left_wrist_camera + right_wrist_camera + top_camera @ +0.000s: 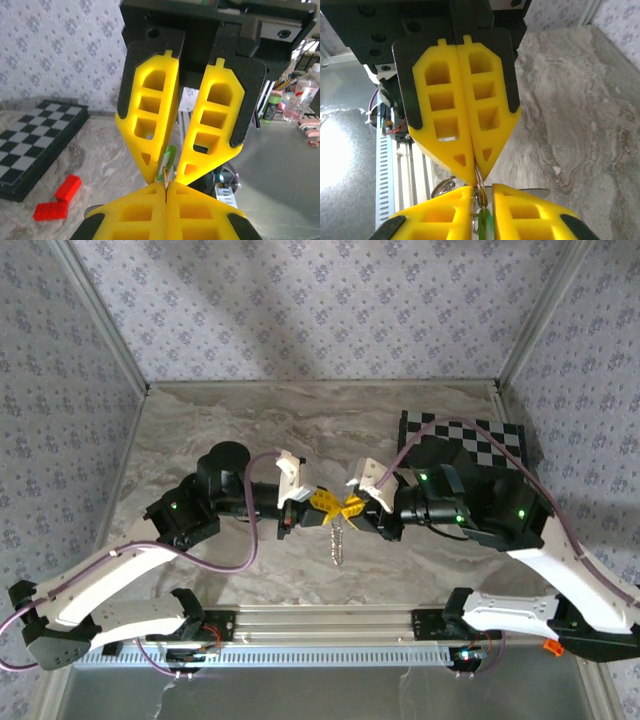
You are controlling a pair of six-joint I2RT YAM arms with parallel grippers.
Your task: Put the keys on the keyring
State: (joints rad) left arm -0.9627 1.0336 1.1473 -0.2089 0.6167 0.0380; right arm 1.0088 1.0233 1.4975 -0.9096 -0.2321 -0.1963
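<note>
Meets tip to tip above the counter, near its middle; clenches the right gripper on the key, with a narrow wedge of gap between the fingers since the green piece sits at their very tips; clamps the left gripper flat shut on the keyring, pinching just one thin turn of it.

Seems arranged so for threading: steadies the ring at one spot with the left side, presents the key to that same spot with the right; holds both clear of the counter, likely for room to twist and slide.

Aims the key along the right fingers, long axis in line with them, free end toward the left fingertips and about touching the metal pinched there; cannot tell which end carries the hole, nor whether any of it is already hooked on.

Lets the rest of the keyring dangle from the pinch, long axis running toward the near edge in the top view, so probably hanging straight down; shows a couple of loose loops beside the pinch in the right wrist view.
</note>
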